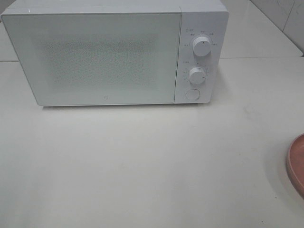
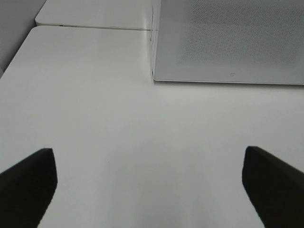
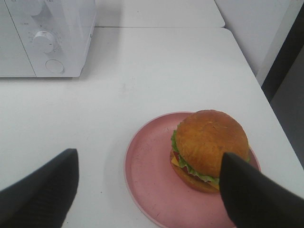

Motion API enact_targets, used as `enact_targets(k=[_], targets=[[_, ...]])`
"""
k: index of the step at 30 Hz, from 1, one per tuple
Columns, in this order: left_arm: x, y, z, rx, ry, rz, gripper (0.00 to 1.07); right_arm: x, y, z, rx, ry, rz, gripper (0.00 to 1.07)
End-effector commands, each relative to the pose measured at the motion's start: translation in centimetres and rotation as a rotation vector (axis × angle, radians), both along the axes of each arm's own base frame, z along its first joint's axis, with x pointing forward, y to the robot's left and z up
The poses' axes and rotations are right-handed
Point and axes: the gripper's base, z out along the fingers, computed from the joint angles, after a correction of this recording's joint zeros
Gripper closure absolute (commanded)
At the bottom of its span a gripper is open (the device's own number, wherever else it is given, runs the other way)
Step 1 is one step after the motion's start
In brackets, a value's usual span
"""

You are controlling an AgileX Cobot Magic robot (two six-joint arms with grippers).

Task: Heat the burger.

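Where the high camera looked down, we saw a white microwave [image 1: 114, 52] standing at the back of the pale tabletop [image 1: 142, 166], its door closed, with two round dials [image 1: 202, 46] and a round button [image 1: 192, 94] on the panel at its right side. Well to the right of the microwave and nearer the front, only the edge of a pink plate [image 1: 297, 164] showed at the border of that view; we saw neither hand nor the burger there.

In the left wrist view, our left hand [image 2: 149, 185] had its two dark fingers [image 2: 28, 183] spread wide apart with nothing between them, over bare tabletop in front of the microwave's left front corner.

In the right wrist view, the burger [image 3: 209, 149] sat on the pink plate, toward the side farther from the microwave, bun on top and lettuce showing at the rim. Our right hand [image 3: 147, 192] stood wide open near the plate, gripping nothing; one finger [image 3: 251, 194] overlapped the burger's edge in the picture, though we could not tell whether it touched.
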Motion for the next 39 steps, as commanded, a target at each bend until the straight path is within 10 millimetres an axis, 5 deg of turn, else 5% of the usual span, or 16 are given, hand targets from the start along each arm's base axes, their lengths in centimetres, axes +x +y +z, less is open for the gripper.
enact_targets(k=[1,39], targets=[[-0.29,-0.1,-0.05,-0.01,-0.028,0.0,0.08,-0.26,-0.01,0.0,0.006,-0.024,-0.007,0.31],[-0.31,-0.07,-0.06,-0.007,-0.029,0.001,0.08,-0.25,-0.01,0.0,0.006,-0.023,-0.007,0.31]])
